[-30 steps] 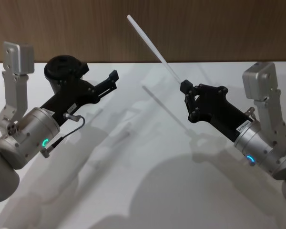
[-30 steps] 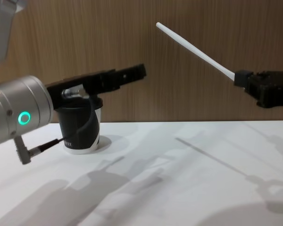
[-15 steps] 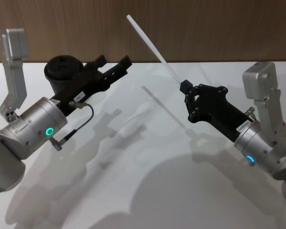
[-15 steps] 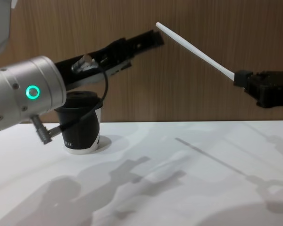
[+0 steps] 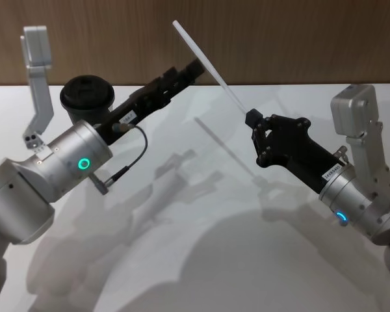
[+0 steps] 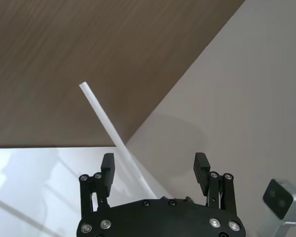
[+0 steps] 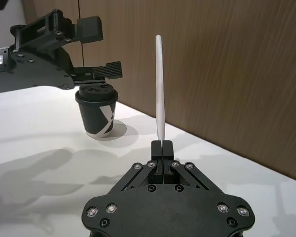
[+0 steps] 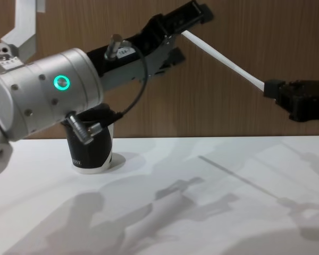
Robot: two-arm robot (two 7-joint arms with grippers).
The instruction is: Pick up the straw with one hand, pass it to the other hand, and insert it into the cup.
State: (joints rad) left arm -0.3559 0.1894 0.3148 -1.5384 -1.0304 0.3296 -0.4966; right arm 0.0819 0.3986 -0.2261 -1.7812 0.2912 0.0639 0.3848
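cup (image 5: 86,96) upright on table (image 5: 201,221), far L | L gripper (image 6: 155,160) up in air past cup, fingers wide, still short of straw's upper part, no contact seen | straw (image 5: 218,77) mid-air, tilted, top end twd L | R gripper (image 5: 250,118) at R, clamped on straw's lower end

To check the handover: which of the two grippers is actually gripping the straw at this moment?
The right gripper: it is shut on the lower end of the straw. The left gripper is open, still short of the straw's upper part.
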